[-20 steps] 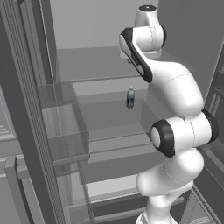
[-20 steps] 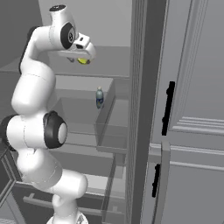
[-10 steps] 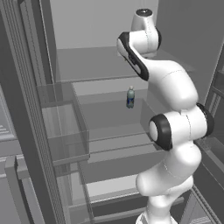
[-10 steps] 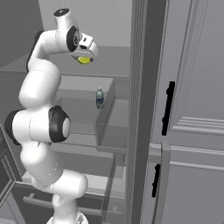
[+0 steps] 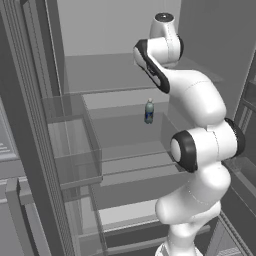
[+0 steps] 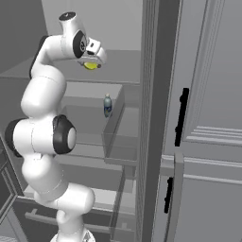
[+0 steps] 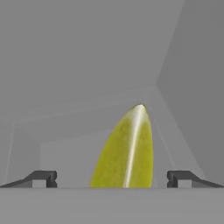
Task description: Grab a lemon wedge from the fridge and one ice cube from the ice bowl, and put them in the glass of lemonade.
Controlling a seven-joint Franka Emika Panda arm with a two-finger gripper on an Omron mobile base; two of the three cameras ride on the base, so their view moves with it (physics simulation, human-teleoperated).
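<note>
Inside the open fridge (image 5: 45, 165), lower centre of the hand view, the lemon wedge (image 7: 127, 151) sits between the fully spread fingertips of the gripper (image 7: 111, 178), not yet clamped; judged early: wedge ungrasped, ice cube and lemonade steps all remain

Small bottle (image 5: 149, 110) upright on shelf (image 5: 131, 131)

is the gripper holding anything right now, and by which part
Nothing is held. The gripper has its jaws wide open, with the lemon wedge standing between them on the fridge shelf; neither fingertip touches it, so no grip yet.
</note>
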